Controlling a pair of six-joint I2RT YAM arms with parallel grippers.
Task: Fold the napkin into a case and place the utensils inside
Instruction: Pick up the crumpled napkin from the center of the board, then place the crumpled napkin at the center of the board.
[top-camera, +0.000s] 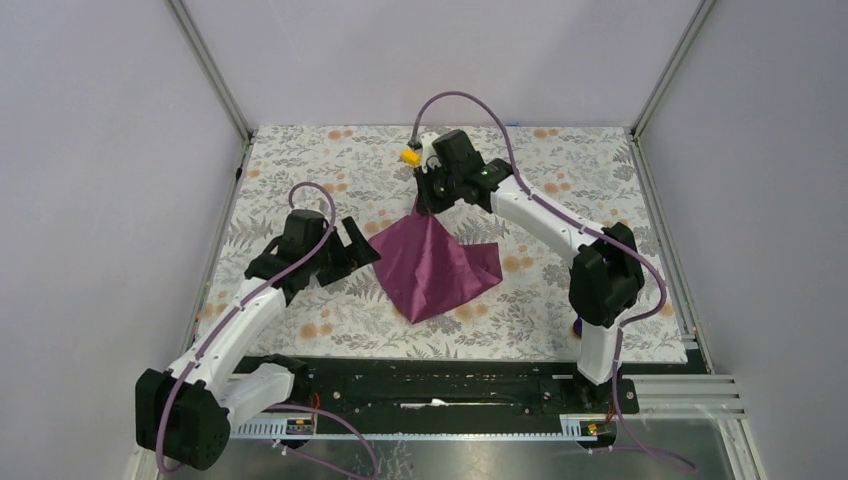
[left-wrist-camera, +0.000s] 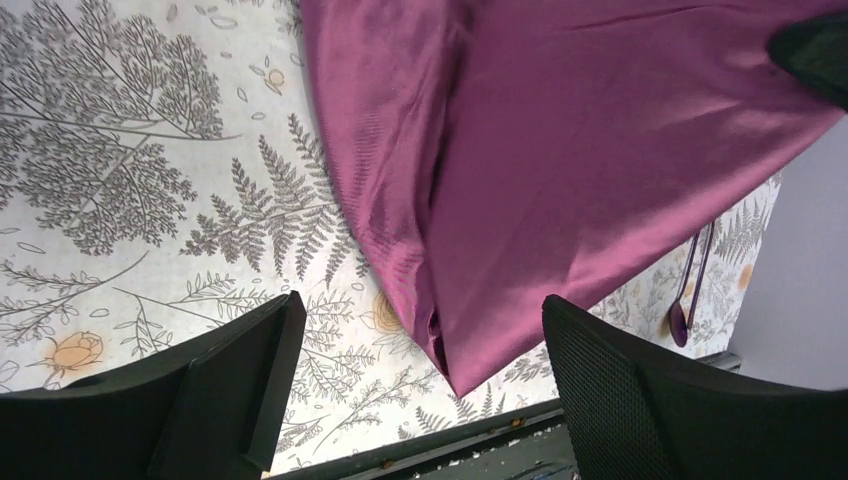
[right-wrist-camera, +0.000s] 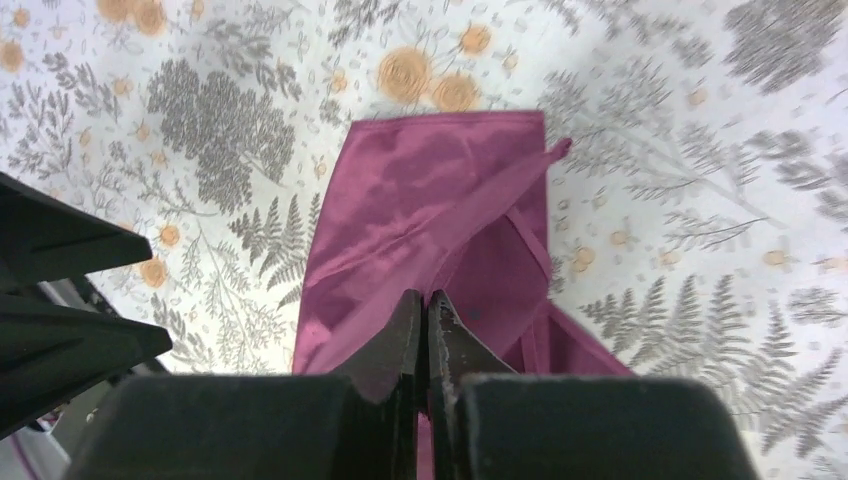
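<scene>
1. Left hand (top-camera: 352, 250): released. Both fingers (left-wrist-camera: 215, 385) are spread wide apart and grip nothing. The hand sits well above the tabletop (top-camera: 300, 170), which is covered in a grey-and-orange floral print, just beside the left edge of the napkin (top-camera: 435, 265). In the left wrist view, the near corner of the cloth hangs between the two spread fingers without touching either.

2. Napkin: plum-purple cloth located at the centre of the tabletop. It is drawn up into a tent shape. Its peak is raised, while its lower edges and its right corner rest on the floral surface. The right wrist view shows folds and a seam line running down from the peak.

3. Right hand (top-camera: 428, 203): clenched on the napkin. The fingers (right-wrist-camera: 395, 335) are pressed together with the cloth pinched between them at the peak. The hand points downward from above the far side of the cloth.

4. Utensils (left-wrist-camera: 690, 285): two slim dark purple pieces lying side by side on the tabletop, to the right of the napkin and apart from it, near the front edge. One oval bowl is visible; the other end shape cannot be determined.
</scene>
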